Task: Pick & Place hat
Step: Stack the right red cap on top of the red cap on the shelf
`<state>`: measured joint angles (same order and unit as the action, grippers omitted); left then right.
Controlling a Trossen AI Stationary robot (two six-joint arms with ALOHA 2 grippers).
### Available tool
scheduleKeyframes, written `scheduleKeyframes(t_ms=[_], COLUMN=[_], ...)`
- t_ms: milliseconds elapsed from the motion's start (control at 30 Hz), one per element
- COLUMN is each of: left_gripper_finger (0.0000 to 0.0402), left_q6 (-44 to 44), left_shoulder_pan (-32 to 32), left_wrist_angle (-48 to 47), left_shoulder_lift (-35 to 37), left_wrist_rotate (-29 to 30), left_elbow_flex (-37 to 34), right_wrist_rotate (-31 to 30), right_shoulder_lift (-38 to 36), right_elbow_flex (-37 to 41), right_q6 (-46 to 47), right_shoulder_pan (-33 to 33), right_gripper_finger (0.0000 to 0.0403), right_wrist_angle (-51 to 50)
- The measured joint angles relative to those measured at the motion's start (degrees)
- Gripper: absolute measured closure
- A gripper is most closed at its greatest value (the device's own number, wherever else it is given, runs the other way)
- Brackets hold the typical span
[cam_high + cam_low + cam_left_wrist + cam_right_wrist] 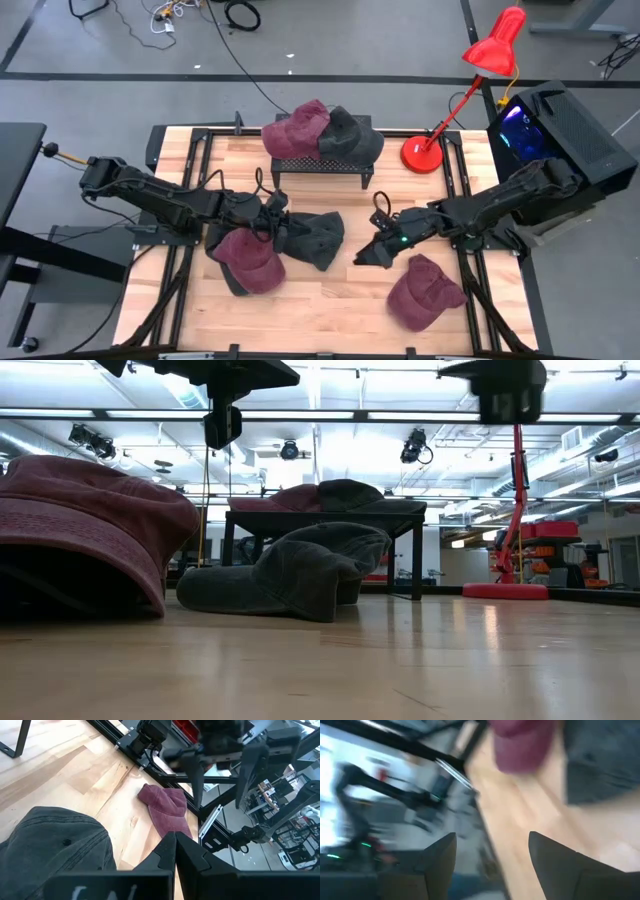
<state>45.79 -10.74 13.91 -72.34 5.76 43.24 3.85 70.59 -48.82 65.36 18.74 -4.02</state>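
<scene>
The wooden table carried a low black rack at its far edge, with a maroon hat and a dark grey hat already resting on top of it. Four more hats lay on the boards: a grey hat near the middle, a maroon cap touching its left side, a dark hat under that cap, and another maroon cap toward the near right. The right arm reached in high from the right edge, its forearm stretched toward the centre, and the right gripper hung between the grey hat and the right-hand cap with its fingers spread and nothing between them. The likely step was closing in on the right-hand maroon cap; it would go best by coming down on a raised fold of the crown, not the flat brim, since soft cloth slips. The left gripper, pinched shut and empty, sat over the junction of the grey hat and the maroon cap.
</scene>
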Motion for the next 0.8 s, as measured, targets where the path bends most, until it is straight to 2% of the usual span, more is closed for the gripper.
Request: scheduleKeyframes(t_ms=[133, 200, 533, 800], left_gripper_finger=[0.039, 0.039, 0.039, 0.039], left_q6=[-0.03, -0.03, -0.14, -2.73], left_shoulder_pan=[0.0, 0.0, 0.0, 0.0], left_wrist_angle=[0.01, 0.0, -0.04, -0.03], left_shoulder_lift=[0.0, 0.0, 0.0, 0.0], left_wrist_rotate=[-0.02, -0.02, -0.04, -0.04], left_elbow_flex=[0.0, 0.0, -0.02, 0.0], right_wrist_rotate=[-3.09, -3.92, 1.17, 1.76], right_shoulder_lift=[-0.71, -0.71, -0.62, -0.11], right_elbow_flex=[-8.46, -11.27, -12.5, -12.48], right_q6=[-3.06, -3.24, 6.82, 14.88], right_shoulder_pan=[1.88, 2.95, 10.72, 18.56], right_gripper_finger=[0.0165, 0.0169, 0.0172, 0.0172], right_wrist_angle=[-21.5, -28.47, -45.98, -58.55])
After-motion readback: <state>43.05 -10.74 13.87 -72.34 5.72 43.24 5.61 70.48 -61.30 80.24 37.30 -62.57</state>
